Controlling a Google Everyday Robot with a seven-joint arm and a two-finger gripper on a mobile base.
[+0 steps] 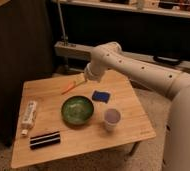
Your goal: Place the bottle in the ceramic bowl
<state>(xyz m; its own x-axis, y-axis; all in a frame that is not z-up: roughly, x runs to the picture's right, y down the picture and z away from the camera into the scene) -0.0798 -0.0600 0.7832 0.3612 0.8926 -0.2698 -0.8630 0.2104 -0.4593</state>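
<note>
Risk on the reach: the gripper (pixel 80 80) hangs over the far side of the worktop (pixel 88 142), just beside an orange piece (pixel 68 88) and well apart from the bottle (pixel 29 114). A low sweep toward the left could, I'd judge, clip that piece or the rim of the ceramic bowl (pixel 77 109).
Risk at the bottle: it lies flat near the left edge of the worktop, cap toward the front. A nudge rather than a clean grip might roll it off.
Risk of mix-up: the black bar (pixel 45 139) lies just in front of the bottle and could be taken by mistake.
Risk at the drop: the bottle looks about as long as the ceramic bowl is wide, so it may prop on the rim and tip out.
Gripper state: I cannot tell whether it is open or closed; the bottle is not in it.
Ceramic bowl: mid-worktop, nothing inside.
Pale cup (pixel 111 118): just right of the ceramic bowl, contents not visible.
Blue pad (pixel 101 95): lies flat behind the ceramic bowl.
</note>
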